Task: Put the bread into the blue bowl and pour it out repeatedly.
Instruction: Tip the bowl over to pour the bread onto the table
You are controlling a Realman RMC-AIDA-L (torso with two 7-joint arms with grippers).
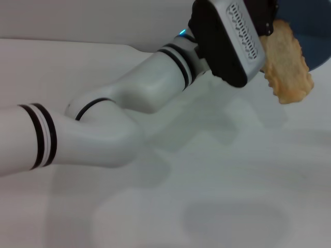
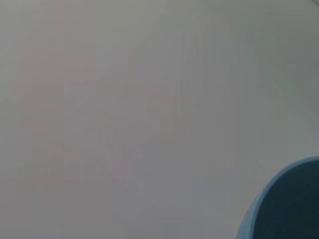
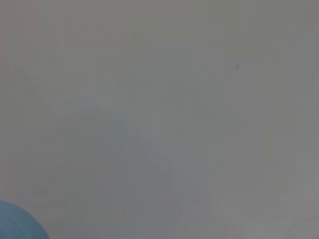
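I see the white tabletop (image 1: 217, 196) filling most of my head view. My left arm (image 1: 103, 119) reaches across it from the left side up toward the far right, its dark wrist housing raised at the top. The bowl (image 1: 315, 36) shows only as a dark-blue patch at the top right edge, behind the bread; a slice of its rim also shows in the left wrist view (image 2: 259, 209) and in the right wrist view (image 3: 20, 224). The bread (image 1: 288, 64), plain tan side toward me, hangs tilted off the tabletop just beside the left pincer (image 1: 266, 31), in front of the bowl. That pincer is closed on it.
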